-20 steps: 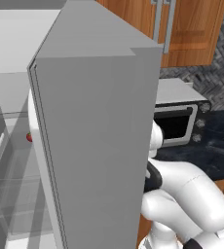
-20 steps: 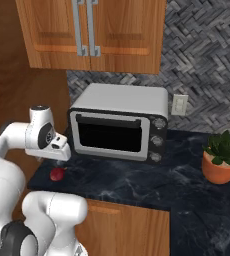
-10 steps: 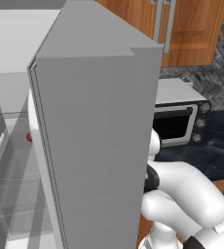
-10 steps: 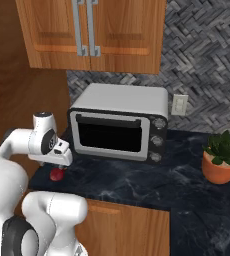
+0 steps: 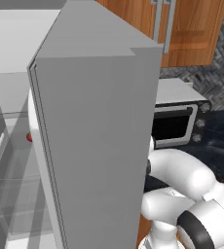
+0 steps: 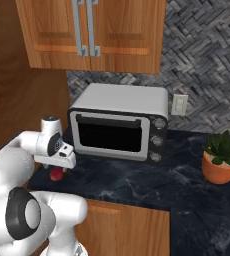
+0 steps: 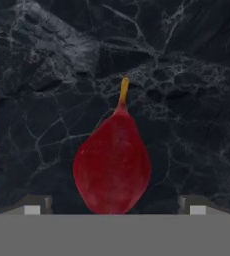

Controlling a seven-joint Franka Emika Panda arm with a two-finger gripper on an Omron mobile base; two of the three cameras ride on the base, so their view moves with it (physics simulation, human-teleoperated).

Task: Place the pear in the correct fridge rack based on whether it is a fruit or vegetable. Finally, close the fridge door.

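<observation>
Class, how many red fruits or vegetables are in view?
2. A red pear lies on the dark counter below the claw; another red item peeks out beside the fridge door, which may hide more.

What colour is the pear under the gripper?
Dark red with a yellowish stem; the pear shows best in the hand view.

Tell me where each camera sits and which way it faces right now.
Left base view: behind the arm's left, facing forward-down at the open fridge door and toaster oven; white arm lower right.
Right base view: behind the arm's right, facing the counter and potted plant; arm lower left, hand above the pear.
Hand view: on the hand, looking down at the red pear; fingertips flank it.
Shared: both base views show the toaster oven; right base and hand views show the pear.
</observation>
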